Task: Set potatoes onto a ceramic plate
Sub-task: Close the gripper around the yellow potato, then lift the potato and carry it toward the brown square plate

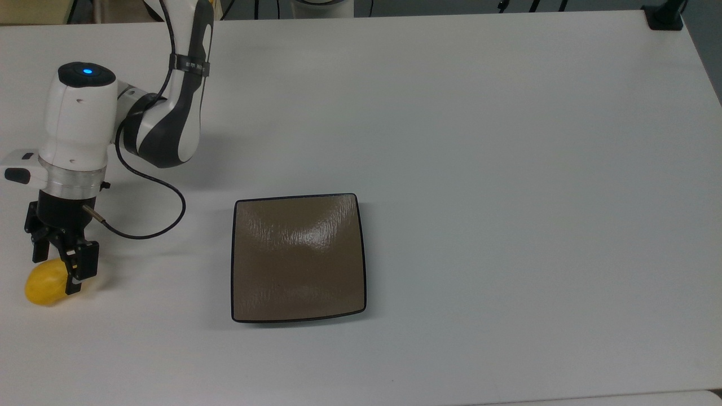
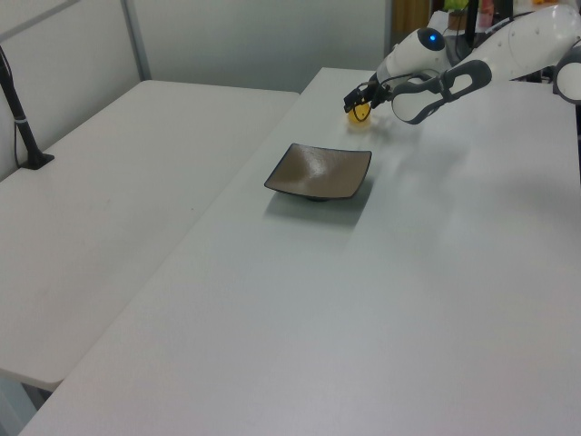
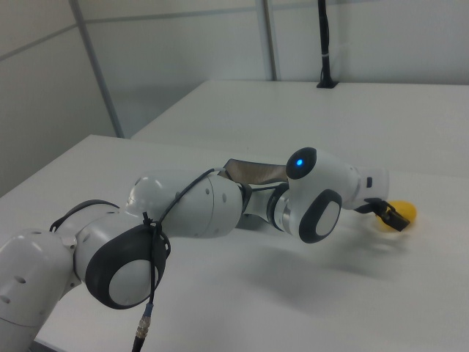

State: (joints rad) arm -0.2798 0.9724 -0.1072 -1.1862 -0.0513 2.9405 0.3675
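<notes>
White table (image 1: pixel 507 169) carries plate (image 1: pixel 298 257), potato (image 1: pixel 45 283), hand (image 1: pixel 59 265).

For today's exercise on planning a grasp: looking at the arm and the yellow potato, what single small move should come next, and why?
Probably closing the fingers. In the top view the gripper sits low over the small yellow oval potato, with one black finger on each side of it, apart. The potato lies on the white table, off the square glossy brown plate, which has nothing on it. A firm grip should come before lifting.

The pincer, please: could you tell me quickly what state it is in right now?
Pincer: open, its fingers straddling the potato, which sits on the table.
</notes>
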